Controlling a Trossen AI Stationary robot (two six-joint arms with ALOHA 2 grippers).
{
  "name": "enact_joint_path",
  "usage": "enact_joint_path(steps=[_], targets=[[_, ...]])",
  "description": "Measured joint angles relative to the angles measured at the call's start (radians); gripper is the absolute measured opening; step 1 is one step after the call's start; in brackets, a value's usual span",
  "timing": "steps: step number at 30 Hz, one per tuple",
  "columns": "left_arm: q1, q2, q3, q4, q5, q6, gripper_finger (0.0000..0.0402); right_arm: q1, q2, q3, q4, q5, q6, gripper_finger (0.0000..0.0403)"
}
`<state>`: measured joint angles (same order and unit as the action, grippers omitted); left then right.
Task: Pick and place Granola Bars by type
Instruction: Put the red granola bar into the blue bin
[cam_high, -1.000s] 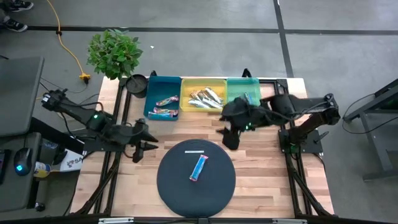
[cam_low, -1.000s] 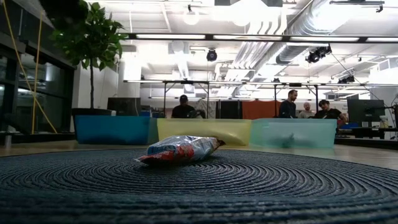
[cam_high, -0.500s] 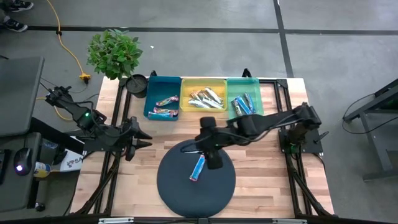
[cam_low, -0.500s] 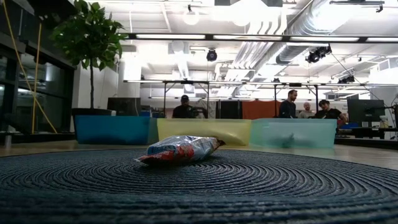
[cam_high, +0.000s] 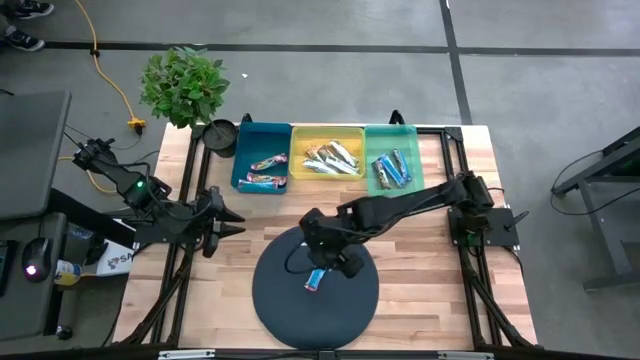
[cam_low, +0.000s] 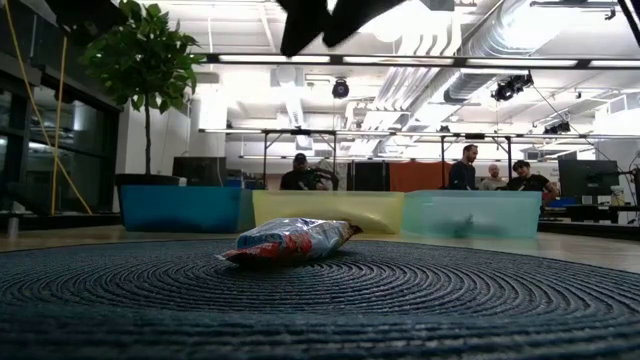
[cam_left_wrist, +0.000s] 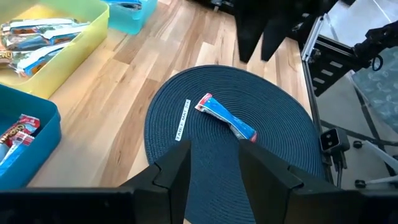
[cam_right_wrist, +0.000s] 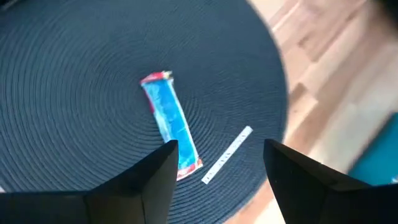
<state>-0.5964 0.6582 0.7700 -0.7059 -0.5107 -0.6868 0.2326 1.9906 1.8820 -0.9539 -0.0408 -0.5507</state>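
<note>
One blue granola bar (cam_high: 318, 272) with red ends lies flat on the round dark woven mat (cam_high: 275, 300); it also shows in the low view (cam_low: 290, 241), the left wrist view (cam_left_wrist: 227, 117) and the right wrist view (cam_right_wrist: 171, 126). My right gripper (cam_high: 328, 260) hangs open above the mat over the bar, its fingers (cam_right_wrist: 152, 180) apart and clear of the bar. My left gripper (cam_high: 222, 225) is open and empty above the table's left part, beside the mat. Other bars lie in the blue (cam_high: 262, 172), yellow (cam_high: 330, 157) and green (cam_high: 392, 168) bins.
The three bins stand side by side along the table's far edge. A potted plant (cam_high: 185, 88) stands at the far left corner. A small white label (cam_high: 312, 243) lies on the mat's far part. People stand in the room beyond the table (cam_low: 470, 165).
My right gripper has swung from the green bin toward the table's near edge and left, out over the mat, and now hangs above the blue bar. The bar has stayed where it was. My left arm has drawn back slightly toward the left edge.
</note>
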Motion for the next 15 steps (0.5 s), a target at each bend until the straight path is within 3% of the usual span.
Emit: enact_joint_path(steps=[10, 15], targets=[[0.000, 0.000, 0.000, -0.001, 0.061, -0.052, 0.0131, 0.047, 0.139, 0.000, 0.018, -0.081, -0.052, 0.0220], [0.000, 0.001, 0.000, -0.001, 0.109, -0.051, 0.0131, 0.071, 0.202, 0.000, 0.046, -0.051, -0.136, 0.0220]])
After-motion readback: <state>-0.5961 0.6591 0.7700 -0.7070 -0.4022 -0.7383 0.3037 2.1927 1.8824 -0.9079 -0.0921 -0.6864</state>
